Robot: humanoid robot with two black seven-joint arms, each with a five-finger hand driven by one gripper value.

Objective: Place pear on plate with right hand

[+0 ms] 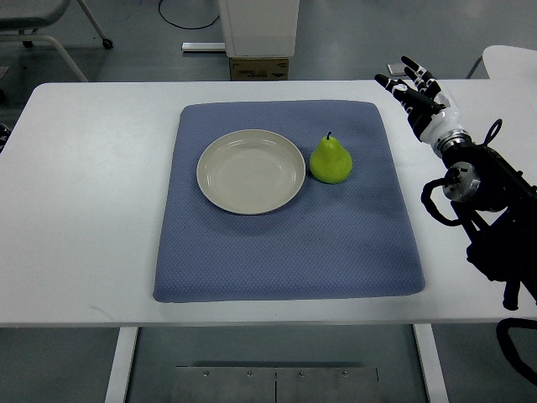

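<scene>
Top view, operator: your right hand point(413, 86) sits at about 2 o'clock from the mat's centre, over the white table point(92, 193) just off the far-right corner of the blue mat point(285, 252). Fingers are spread wide, pointing toward 10 o'clock, holding nothing. Its arm point(482, 189) comes in from the right edge at 3 o'clock, black links and cables trailing toward 5 o'clock. You have the green pear point(331, 159) upright on the mat, stem up, just beside the plate point(251, 171) at the plate's 3 o'clock; whether they touch, you cannot tell. Plate lies flat, left of mat centre. Bare mat runs from the pear to the mat's right edge. Wide bare mat also lies at 6 o'clock of the plate.
</scene>
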